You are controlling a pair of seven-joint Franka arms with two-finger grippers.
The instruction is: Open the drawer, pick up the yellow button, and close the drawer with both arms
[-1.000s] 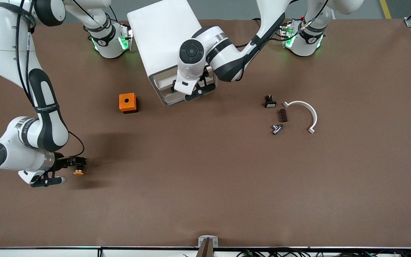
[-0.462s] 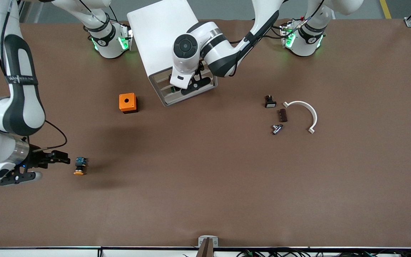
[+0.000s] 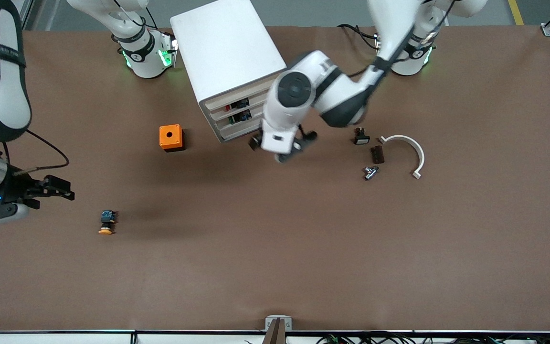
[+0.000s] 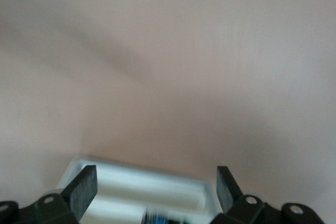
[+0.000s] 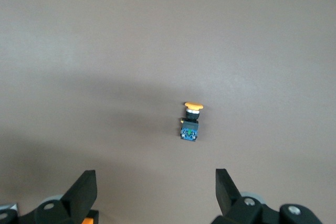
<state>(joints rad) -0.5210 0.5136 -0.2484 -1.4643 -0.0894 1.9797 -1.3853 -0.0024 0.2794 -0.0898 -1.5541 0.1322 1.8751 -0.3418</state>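
One button (image 3: 107,222) lies near open right pincer (image 3: 48,191), prob. apart.

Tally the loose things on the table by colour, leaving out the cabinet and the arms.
Orange: 2, the button with its orange cap and the orange cube
Black or dark: 2, the black button and the dark block
Silver: 1, the metal fitting
White: 1, the curved bracket
Total: 6

Tabletop count: two arms, one cabinet, six loose pieces

Two grippers: left gripper (image 3: 282,147), right gripper (image 3: 31,199); one white cabinet (image 3: 227,62) with four drawers; one button (image 3: 107,222); one orange cube (image 3: 171,137); one black white-faced button (image 3: 361,136); one dark brown block (image 3: 377,154); one metal fitting (image 3: 370,172); one white curved bracket (image 3: 408,150).
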